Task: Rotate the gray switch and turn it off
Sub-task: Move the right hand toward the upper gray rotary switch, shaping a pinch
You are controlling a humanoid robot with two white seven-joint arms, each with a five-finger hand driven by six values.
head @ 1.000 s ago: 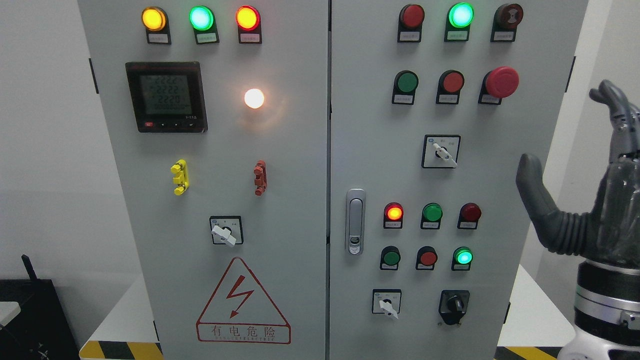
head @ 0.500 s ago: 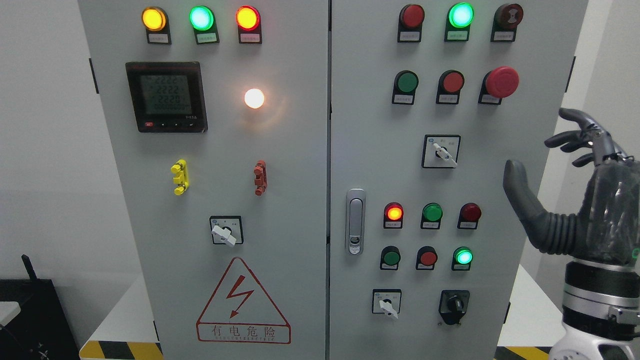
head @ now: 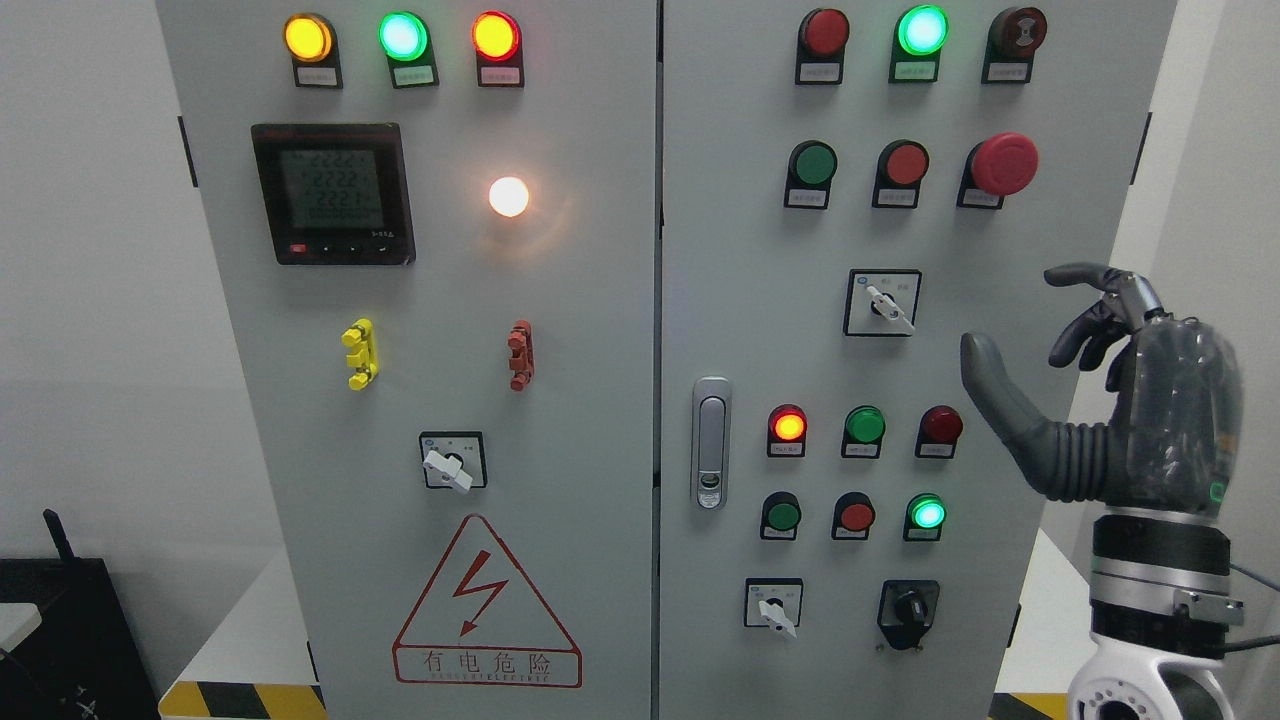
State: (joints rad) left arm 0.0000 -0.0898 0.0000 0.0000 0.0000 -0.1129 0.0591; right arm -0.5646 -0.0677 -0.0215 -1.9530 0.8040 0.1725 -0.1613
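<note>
while the warning triangle (head: 487, 603) reads "有电危险" in red with a lightning bolt, the gray switch (head: 881, 303) sits well up and right of it on the smooth gray metal cabinet (head: 600, 330), a pale lever on a square black-framed plate. right of that switch, apart from it, the right robot hand (head: 1100, 400) holds nothing, dark ribbed thumb spread, fingers loosely curled.
</note>
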